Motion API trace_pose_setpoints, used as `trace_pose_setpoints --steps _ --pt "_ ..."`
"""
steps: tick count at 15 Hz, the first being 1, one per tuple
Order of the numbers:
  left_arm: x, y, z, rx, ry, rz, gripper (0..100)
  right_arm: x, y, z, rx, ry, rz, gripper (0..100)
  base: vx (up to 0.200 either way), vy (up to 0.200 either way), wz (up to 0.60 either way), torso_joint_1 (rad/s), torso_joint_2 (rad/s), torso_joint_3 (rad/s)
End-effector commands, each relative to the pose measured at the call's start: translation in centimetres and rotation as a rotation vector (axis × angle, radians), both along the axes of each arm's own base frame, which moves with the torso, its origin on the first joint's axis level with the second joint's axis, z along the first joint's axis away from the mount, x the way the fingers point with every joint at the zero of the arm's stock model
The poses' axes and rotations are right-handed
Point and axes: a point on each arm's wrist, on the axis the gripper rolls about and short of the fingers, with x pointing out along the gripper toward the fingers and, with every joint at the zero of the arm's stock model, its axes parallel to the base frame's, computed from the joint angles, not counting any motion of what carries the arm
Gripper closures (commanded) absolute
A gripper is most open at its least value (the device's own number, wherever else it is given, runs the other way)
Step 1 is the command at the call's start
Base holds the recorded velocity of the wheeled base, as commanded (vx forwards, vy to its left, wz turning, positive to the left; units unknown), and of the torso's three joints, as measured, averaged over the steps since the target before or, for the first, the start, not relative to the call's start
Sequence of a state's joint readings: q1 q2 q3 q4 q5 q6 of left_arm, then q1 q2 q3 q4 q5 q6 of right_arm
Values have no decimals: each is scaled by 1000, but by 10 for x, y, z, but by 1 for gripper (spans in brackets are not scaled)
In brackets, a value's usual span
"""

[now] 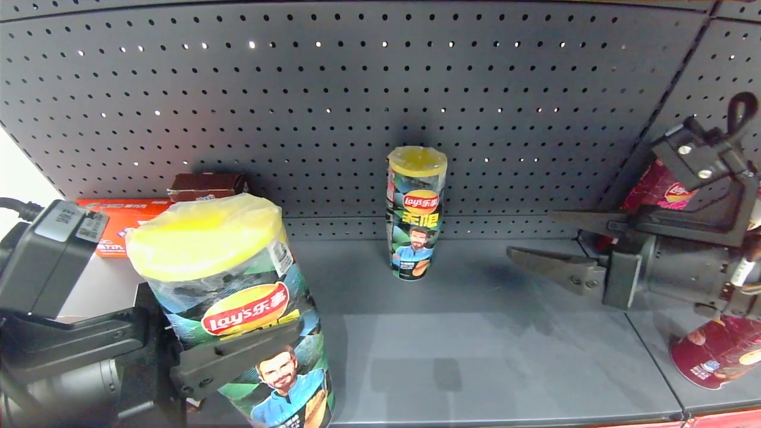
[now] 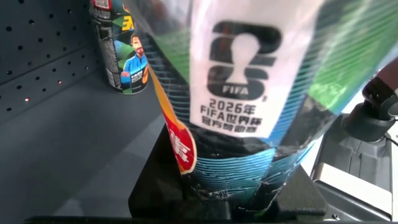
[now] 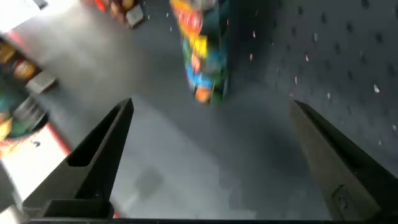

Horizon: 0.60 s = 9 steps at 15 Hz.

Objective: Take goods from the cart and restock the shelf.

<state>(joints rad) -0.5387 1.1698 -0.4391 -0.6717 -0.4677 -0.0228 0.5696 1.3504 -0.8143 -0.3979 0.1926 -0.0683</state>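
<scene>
Shelf deck is bare across the middle and near edge. An upright can stands far centre against the pegboard, with free gaps on both sides. The near left is blocked by the chip can clamped in the left gripper. The right gripper, jaws apart, hangs over the right side. An orange box and a brown box fill the far left. Red canisters crowd the right.

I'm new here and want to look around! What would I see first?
First you'd spot the big chip can with the yellow lid, close up on the left, clamped in the left gripper. Next comes a matching can standing upright alone at the back of the grey shelf. On the right, the right gripper hangs above the shelf, its fingers wide open and empty.
</scene>
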Motion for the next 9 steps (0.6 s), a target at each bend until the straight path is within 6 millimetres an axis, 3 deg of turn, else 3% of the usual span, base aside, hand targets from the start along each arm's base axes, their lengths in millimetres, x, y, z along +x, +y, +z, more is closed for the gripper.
trace_pose_setpoints --steps 1,2,3,5,9 --pt "2 -1 -1 3 6 0 100 29 17 -14 -18 29 10 0 0 0 0 0 0 0" --pt "2 -1 -1 3 6 0 100 29 17 -14 -18 29 10 0 0 0 0 0 0 0" --pt "4 -3 -2 8 14 -1 100 53 25 -18 2 12 120 0 0 0 0 0 0 0" --pt "4 -2 -3 9 15 0 100 71 26 -20 -4 -47 221 0 0 0 0 0 0 0" --pt "6 -4 -5 15 26 -3 100 96 23 -25 2 -119 416 0 0 0 0 0 0 0"
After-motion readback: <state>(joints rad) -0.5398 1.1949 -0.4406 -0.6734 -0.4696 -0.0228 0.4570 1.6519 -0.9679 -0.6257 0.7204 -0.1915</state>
